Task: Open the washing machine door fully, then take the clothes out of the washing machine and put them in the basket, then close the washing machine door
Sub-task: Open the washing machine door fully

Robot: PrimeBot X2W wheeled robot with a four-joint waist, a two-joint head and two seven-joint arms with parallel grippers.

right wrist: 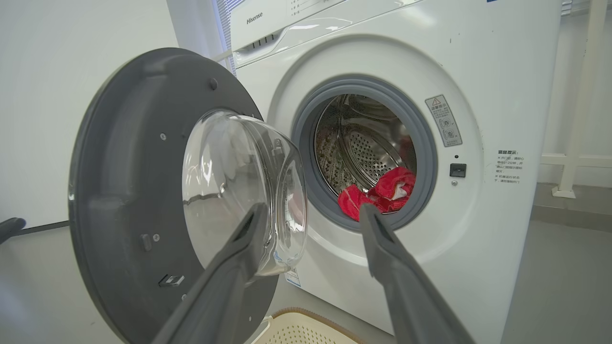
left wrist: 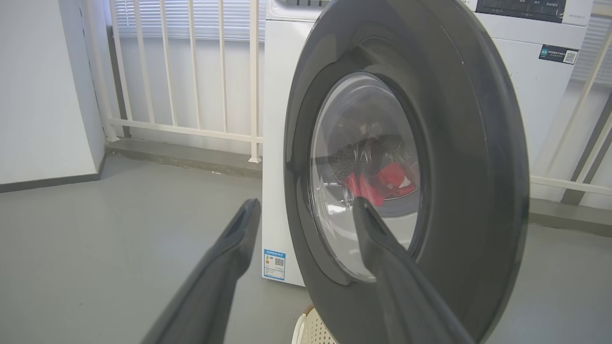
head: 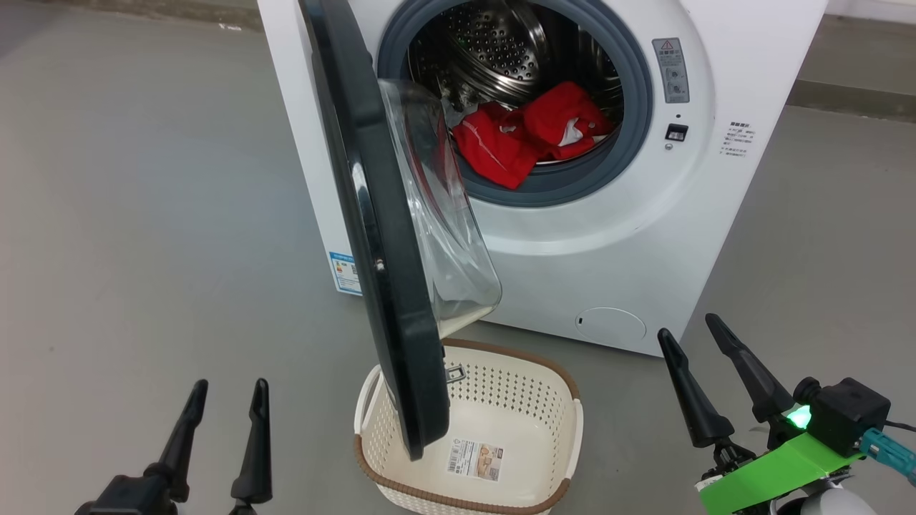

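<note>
**Both jaws wide, nothing held**

Left gripper (head: 230, 386): spread to full width, empty, touching nothing, aimed up the head view at the outer face of the washing machine door (head: 379, 236). Right gripper (head: 688, 327): likewise wide and empty, clear of the washing machine (head: 608, 236), aimed toward its open mouth.

One door, upright, standing about square to the machine's front, with glass bowl toward the right and lower edge over the basket (head: 565, 400). One basket, on the floor just before the machine, long axis across the view.

Clothes (head: 522, 136) low at the drum's front, lapping the gasket. Seemingly two red garments, though hard to count in the bundle.
</note>
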